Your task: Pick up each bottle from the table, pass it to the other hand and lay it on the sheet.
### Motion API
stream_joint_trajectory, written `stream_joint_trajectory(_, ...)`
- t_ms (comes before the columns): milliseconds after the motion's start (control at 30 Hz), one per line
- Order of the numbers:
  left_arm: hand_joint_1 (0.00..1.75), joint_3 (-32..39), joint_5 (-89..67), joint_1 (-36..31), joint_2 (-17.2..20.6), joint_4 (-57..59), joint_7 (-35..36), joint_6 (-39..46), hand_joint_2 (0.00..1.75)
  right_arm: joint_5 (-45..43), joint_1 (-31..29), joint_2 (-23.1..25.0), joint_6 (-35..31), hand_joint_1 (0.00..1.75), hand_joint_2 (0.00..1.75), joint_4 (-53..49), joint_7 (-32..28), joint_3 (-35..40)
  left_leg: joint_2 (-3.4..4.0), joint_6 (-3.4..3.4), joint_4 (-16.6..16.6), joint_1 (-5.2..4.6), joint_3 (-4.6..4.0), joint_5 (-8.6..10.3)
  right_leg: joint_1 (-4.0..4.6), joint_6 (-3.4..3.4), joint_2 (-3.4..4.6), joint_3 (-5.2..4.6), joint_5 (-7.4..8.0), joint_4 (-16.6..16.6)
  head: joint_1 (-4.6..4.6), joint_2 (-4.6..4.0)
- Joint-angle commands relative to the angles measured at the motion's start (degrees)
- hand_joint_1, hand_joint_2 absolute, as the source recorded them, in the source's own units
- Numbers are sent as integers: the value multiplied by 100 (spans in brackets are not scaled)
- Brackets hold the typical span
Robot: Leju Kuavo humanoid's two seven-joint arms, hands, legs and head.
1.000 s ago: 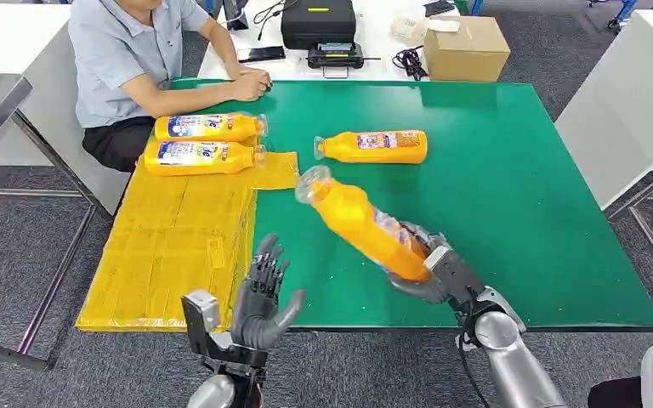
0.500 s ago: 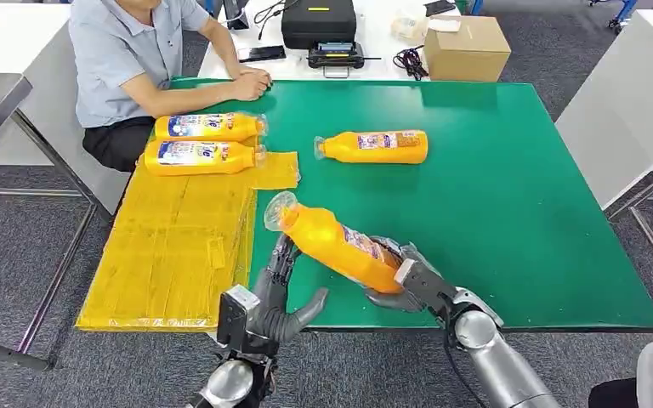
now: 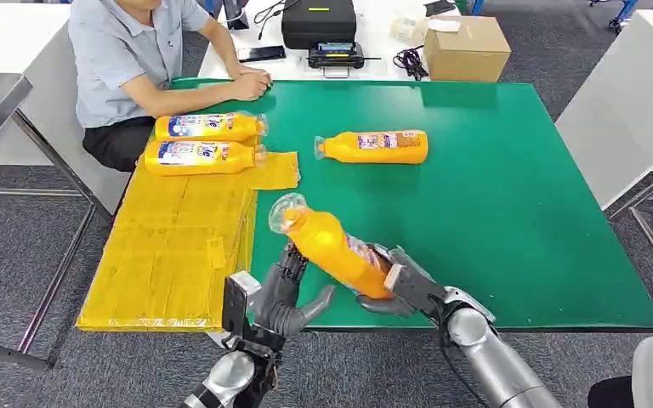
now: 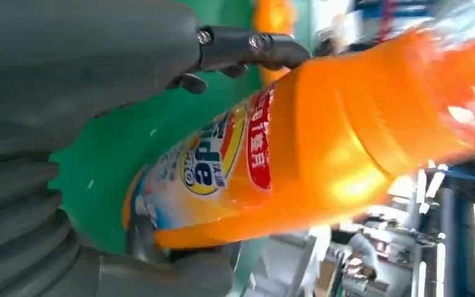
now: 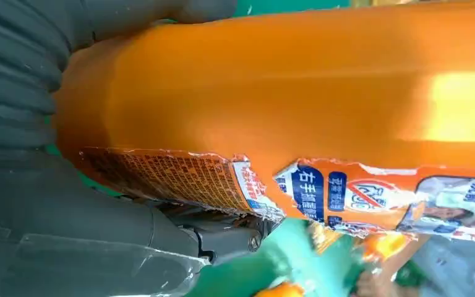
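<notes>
My right hand (image 3: 400, 285) grips the base end of an orange bottle (image 3: 332, 246), held tilted above the table's front edge with its clear cap pointing up and left. The same bottle (image 5: 284, 93) lies against that hand's palm in the right wrist view. My left hand (image 3: 279, 297) is just left of and below the bottle, its fingers spread and its thumb out under the body. In the left wrist view the bottle (image 4: 321, 142) lies between thumb and fingers, which are not closed round it. Two bottles (image 3: 208, 127) (image 3: 200, 155) lie on the yellow sheet (image 3: 170, 246). Another bottle (image 3: 374, 146) lies on the green table (image 3: 510, 212).
A person (image 3: 127, 59) sits at the far left corner with hands resting on the table's edge. Behind the table a white desk holds a cardboard box (image 3: 466, 47) and a black case (image 3: 318, 21). The sheet lies flat on the table's left side.
My right hand has carried the bottle left and toward me. My left hand has moved right until its spread fingers lie beside the bottle.
</notes>
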Motion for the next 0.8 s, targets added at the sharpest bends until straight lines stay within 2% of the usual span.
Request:
stream_joint_trajectory(33,0,260,936,-222,-80,103,213,-372,175,-35,-304,162,44,175,175,284,-122,558,23,-17,4,11,22,-14,13,-20,19,18,-7,0,0,0)
stream_joint_trajectory(800,0,-33,1094,-297,-26,-67,-54,-194,175,-121,-386,303,25,175,175,496,-160,560,21,-16,4,10,21,-13,11,-18,17,17,-6,0,0,0)
